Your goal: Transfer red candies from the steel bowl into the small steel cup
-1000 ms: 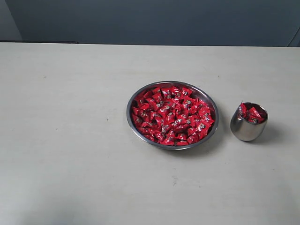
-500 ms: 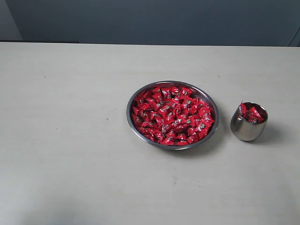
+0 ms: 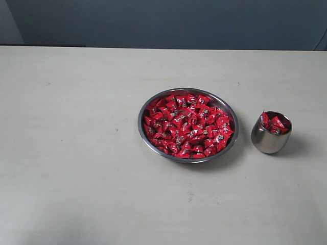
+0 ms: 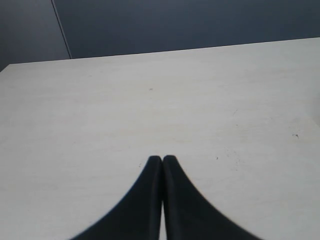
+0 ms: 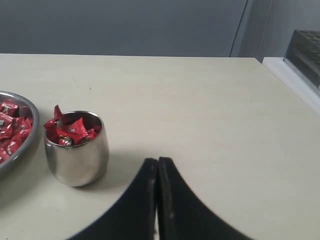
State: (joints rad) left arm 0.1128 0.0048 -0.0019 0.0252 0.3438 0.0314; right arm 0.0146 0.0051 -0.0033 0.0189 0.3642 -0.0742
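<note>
The steel bowl (image 3: 144,133) sits mid-table, heaped with red candies (image 3: 188,126). To its right stands the small steel cup (image 3: 267,140), holding several red candies that reach its rim. In the right wrist view the cup (image 5: 77,160) with its candies (image 5: 70,130) stands beside the bowl's rim (image 5: 25,145). My right gripper (image 5: 158,160) is shut and empty, apart from the cup over bare table. My left gripper (image 4: 162,158) is shut with nothing in it, above bare tabletop. Neither gripper shows in the exterior view.
The pale table (image 3: 76,153) runs back to a dark grey wall. In the right wrist view the table's side edge (image 5: 285,80) lies beyond the gripper, with a dark rack (image 5: 306,50) past it.
</note>
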